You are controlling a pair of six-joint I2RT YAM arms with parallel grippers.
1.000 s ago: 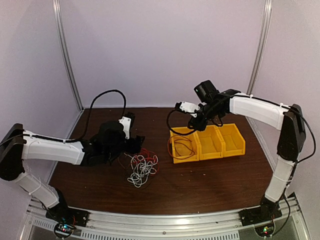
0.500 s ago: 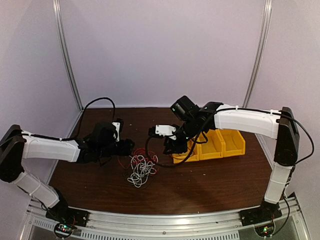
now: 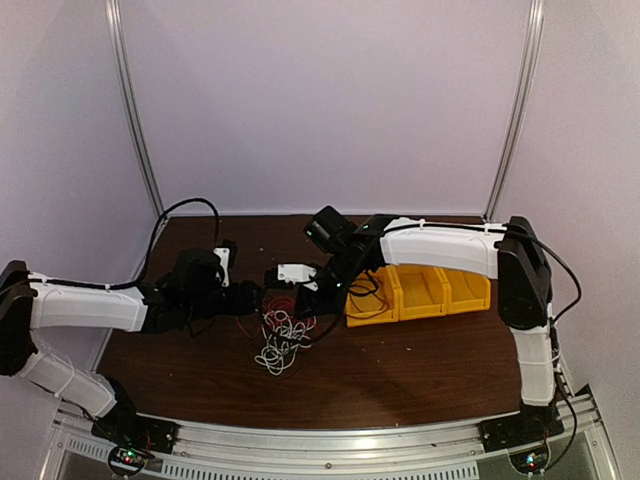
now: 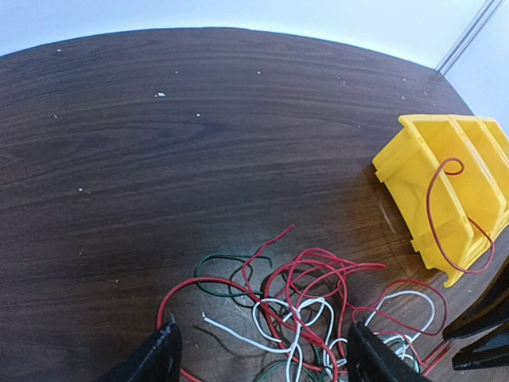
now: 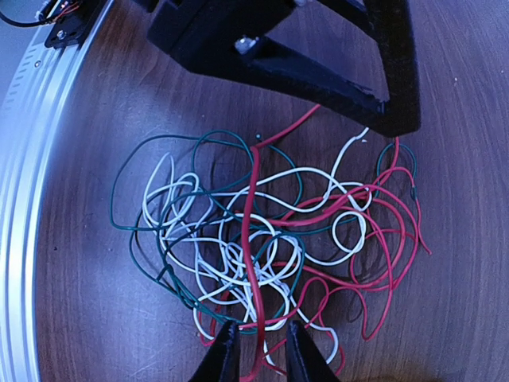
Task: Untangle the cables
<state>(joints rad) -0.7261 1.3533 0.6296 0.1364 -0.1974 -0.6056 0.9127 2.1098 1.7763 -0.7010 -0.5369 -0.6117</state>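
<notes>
At the left of the dark wooden table (image 3: 400,370), the left gripper (image 4: 262,354) sits low over the near edge of the cables (image 3: 283,335), its two black fingers (image 4: 155,358) spread wide with loops of wire lying between them. The cables lie in one loose clump of red, white and dark green strands on the tabletop, between the two arms and just left of the yellow bins (image 3: 440,290). Reaching across from the right, the right gripper (image 5: 258,350) meets the clump from the opposite side. Its fingers (image 5: 227,350) are still slightly open around the red cable (image 5: 254,231), which runs straight up out of them across the white and green loops. Further right, a separate red wire (image 4: 428,203) hangs in a loop over the front wall of the leftmost bin.
</notes>
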